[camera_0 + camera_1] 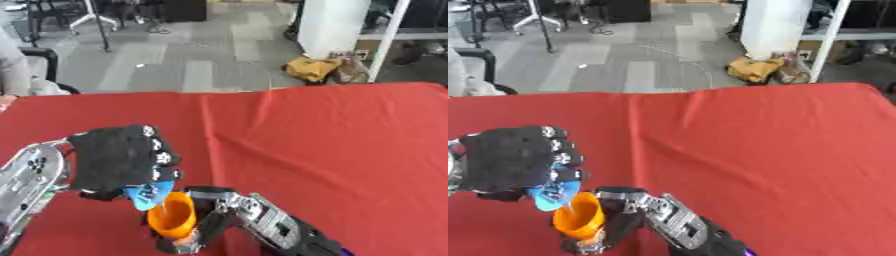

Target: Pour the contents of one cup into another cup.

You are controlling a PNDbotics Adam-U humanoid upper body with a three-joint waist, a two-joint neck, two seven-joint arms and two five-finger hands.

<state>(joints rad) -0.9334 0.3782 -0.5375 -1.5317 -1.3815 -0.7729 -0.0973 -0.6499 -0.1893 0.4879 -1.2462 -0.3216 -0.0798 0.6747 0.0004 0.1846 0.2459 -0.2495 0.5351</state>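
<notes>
Over the red cloth (332, 150) we see the left hand (118, 160) gripping 1 blue cup (147, 194), tipped mouth-down toward the near-upright orange cup (172, 216) clasped by the right hand (206, 220).

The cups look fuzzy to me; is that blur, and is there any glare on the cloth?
Left eye view: the blue cup and orange cup have soft edges, like the hands; the red cloth is evenly lit, without glare. Right eye view: equally soft, faint creases showing.
</notes>
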